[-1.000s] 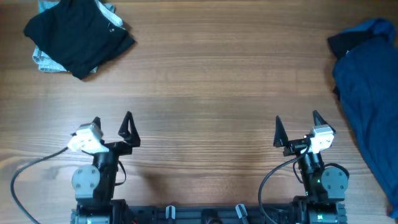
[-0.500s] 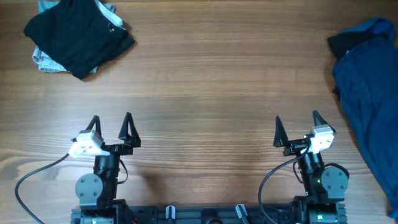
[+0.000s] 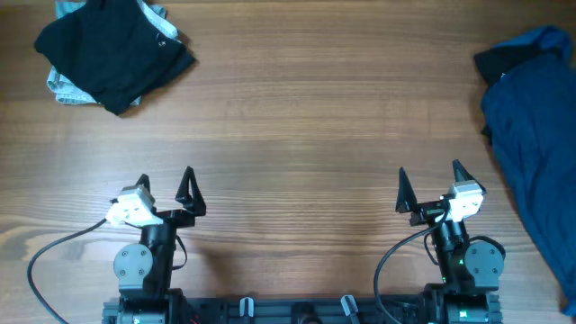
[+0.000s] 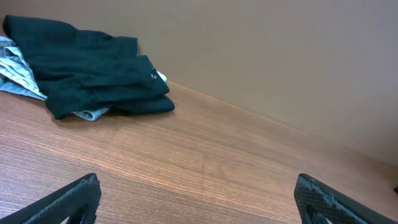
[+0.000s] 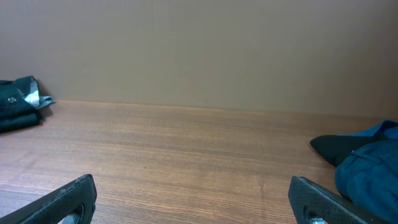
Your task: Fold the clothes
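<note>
The left gripper point(image 3: 165, 183) and right gripper point(image 3: 429, 178) were held raised at the near edge of the brown wooden table point(image 3: 297, 126), both with jaws spread wide and empty; the crumpled plain black garment point(image 3: 112, 52) lay on the faded light-blue denim piece point(image 3: 61, 86) at the far left; the dark blue fabric garment point(image 3: 531, 135) lay heaped along the right edge.
</note>
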